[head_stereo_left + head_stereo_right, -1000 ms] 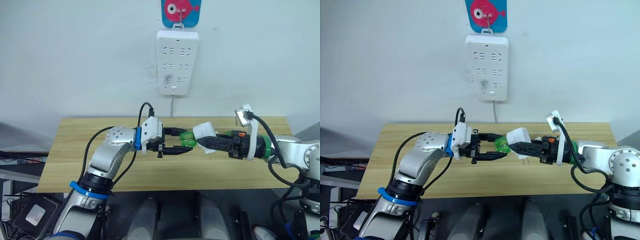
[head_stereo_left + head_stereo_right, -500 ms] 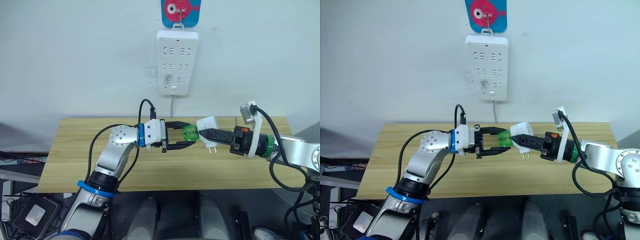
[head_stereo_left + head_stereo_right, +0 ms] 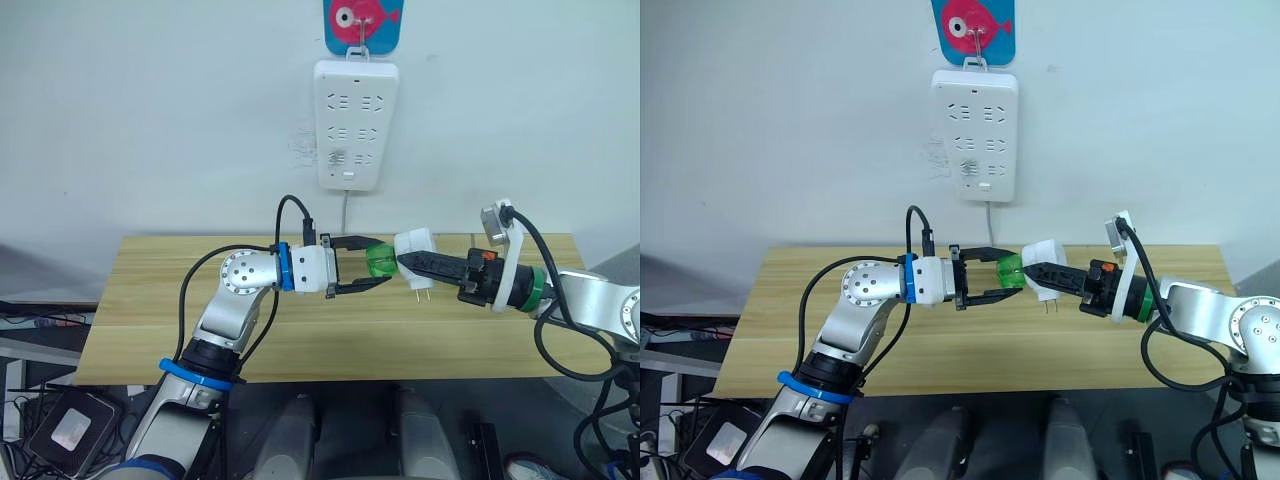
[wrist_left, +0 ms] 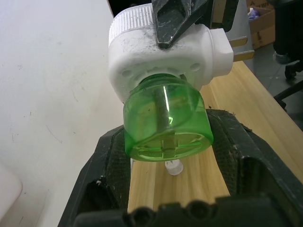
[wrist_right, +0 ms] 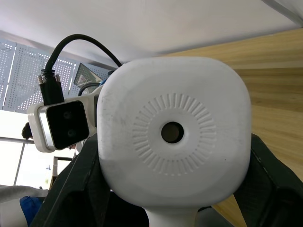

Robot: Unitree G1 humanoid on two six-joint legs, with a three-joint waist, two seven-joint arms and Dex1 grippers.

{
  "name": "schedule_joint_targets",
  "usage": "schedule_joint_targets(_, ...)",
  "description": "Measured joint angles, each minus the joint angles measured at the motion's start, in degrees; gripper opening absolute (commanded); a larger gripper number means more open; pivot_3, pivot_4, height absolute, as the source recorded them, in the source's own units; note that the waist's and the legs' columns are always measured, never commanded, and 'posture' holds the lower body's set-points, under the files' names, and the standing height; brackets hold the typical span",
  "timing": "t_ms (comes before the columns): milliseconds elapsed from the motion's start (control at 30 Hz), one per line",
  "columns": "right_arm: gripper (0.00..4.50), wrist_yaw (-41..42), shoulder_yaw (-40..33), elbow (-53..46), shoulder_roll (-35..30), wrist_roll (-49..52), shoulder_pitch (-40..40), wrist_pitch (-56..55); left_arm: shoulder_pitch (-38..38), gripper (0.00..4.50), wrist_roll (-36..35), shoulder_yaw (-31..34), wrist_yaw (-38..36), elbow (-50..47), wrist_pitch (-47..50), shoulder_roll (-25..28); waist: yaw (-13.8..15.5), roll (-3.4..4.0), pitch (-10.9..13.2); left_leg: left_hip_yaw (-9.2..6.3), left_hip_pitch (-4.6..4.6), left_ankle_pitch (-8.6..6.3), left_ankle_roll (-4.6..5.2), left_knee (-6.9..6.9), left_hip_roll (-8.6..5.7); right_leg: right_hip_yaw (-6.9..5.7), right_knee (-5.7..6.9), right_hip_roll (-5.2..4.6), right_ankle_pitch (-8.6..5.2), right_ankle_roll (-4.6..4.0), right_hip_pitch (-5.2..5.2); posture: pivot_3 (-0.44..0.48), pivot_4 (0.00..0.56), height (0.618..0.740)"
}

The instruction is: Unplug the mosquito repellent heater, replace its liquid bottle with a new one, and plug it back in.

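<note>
Your two claws meet in mid-air above the wooden surface (image 3: 150, 310), and the work sits between them. The right claw (image 3: 408, 262) is clenched on the mosquito repellent heater (image 3: 414, 246), its fingers pressing the white body from opposite sides. The left claw (image 3: 374, 262) has its fingers spread around the green liquid bottle (image 3: 380, 262), which is still seated in the heater's underside; from the left wrist view the pads look close to the bottle's sides, but you cannot be sure they are biting yet.

Treat both parts as light, hard plastic. The heater is stiff and smooth, so keep your hold on its flat flanks, clear of the two metal plug pins (image 3: 422, 293) hanging below. The bottle is thin-walled, glossy and likely slippery; grip it low on its wide base, squeeze only enough to turn it, and expect it to unscrew rather than pull straight.

The heater is a small white rounded block with a ribbed collar, scuffed grey in places, and a ring of fine ridges around a centre hole on its face. The bottle is translucent green with a wick rod inside.

Farther back, the white power strip (image 3: 355, 125) hangs on the wall under a hook with a fish picture (image 3: 361, 22).
</note>
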Motion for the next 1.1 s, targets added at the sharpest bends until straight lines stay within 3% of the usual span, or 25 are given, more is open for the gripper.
schedule_joint_targets(200,3.01,0.26,1.55,0.03,-0.97,-0.33,0.5,0.32,-0.01,4.45,-5.05,0.86,0.07,-2.57,6.08,-0.08,-0.03,-0.01,0.01,-0.06,0.0,0.0,0.0,0.0,0.01,0.01,0.01,0.01,0.0,0.0,-0.01,0.064,0.304,0.74)
schedule_joint_targets(400,3.01,9.6,1.91,-0.27,-2.01,-10.51,-0.69,1.94,-1.27,4.5,-13.66,3.78,-0.59,-7.66,19.64,3.23,-0.07,0.0,0.01,-0.05,0.01,0.0,0.01,0.0,0.0,0.01,0.01,0.04,0.0,0.0,0.0,0.065,0.308,0.74)
schedule_joint_targets(600,3.01,30.08,3.78,-7.11,-6.19,-32.49,-2.03,-1.64,-0.92,4.5,-17.32,3.52,-5.36,-8.6,28.83,8.71,-0.11,0.03,0.03,-0.01,0.0,-0.01,0.01,-0.01,0.01,-0.06,-0.01,0.1,-0.01,0.01,0.0,0.063,0.308,0.74)
schedule_joint_targets(800,3.01,45.6,7.64,-10.97,-6.89,-50.62,-0.19,-11.68,-0.89,4.5,-17.38,2.24,-7.81,-9.14,30.95,9.94,-0.05,0.01,0.04,0.01,0.0,-0.01,0.0,0.0,0.01,-0.05,-0.01,0.09,-0.01,0.01,0.0,0.065,0.31,0.74)
schedule_joint_targets(1100,3.01,56.51,10.05,-12.01,-4.94,-67.05,0.29,-23.79,-0.89,4.5,-14.38,-2.85,-10.22,-9.4,31.77,11.02,-0.06,0.01,0.05,-0.01,0.0,-0.01,0.0,-0.01,0.01,-0.02,-0.01,0.07,-0.01,0.01,-0.01,0.062,0.308,0.74)
